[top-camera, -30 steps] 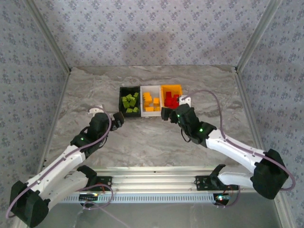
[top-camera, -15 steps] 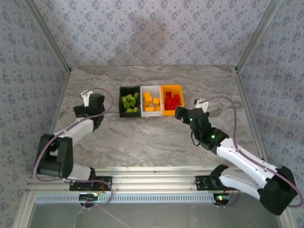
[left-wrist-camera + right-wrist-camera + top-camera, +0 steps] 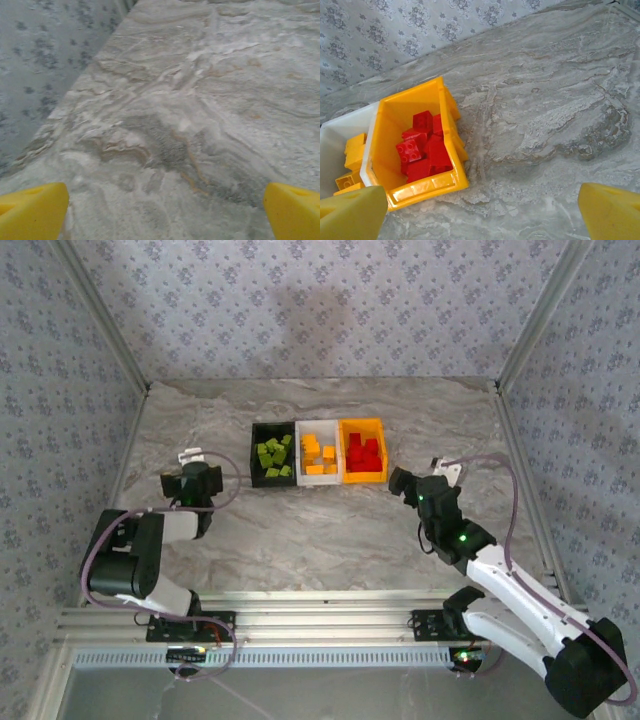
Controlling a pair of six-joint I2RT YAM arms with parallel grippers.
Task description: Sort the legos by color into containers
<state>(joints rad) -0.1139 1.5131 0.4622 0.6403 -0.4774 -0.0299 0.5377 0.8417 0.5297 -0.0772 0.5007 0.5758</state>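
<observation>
At the far middle of the counter (image 3: 300, 530), the three joined containers (image 3: 318, 424) are set in a row, and every brick in view is held in one of them. The lime green legos (image 3: 272, 454) are gathered in the black bin (image 3: 253, 455) on the left. The orange-yellow legos (image 3: 318, 454) are gathered in the white bin (image 3: 318, 481) in the middle, and the red legos (image 3: 362, 452) in the orange-yellow bin (image 3: 383, 452) on the right. No colour is seen mixed into another's bin, as far as such small bricks can be told apart from above. The marble around the bins and near the arms is seen bare of bricks, so the sorting is judged complete, with nothing left to be picked up.

The left pincer (image 3: 165, 212) is placed at the left of the counter, well apart from the bins, its jaws spread wide with nothing between them. The right pincer (image 3: 482, 212) is held near the orange-yellow bin, to its right and nearer side, likewise released and empty. All that is judged to remain is for both arms to be parked.
</observation>
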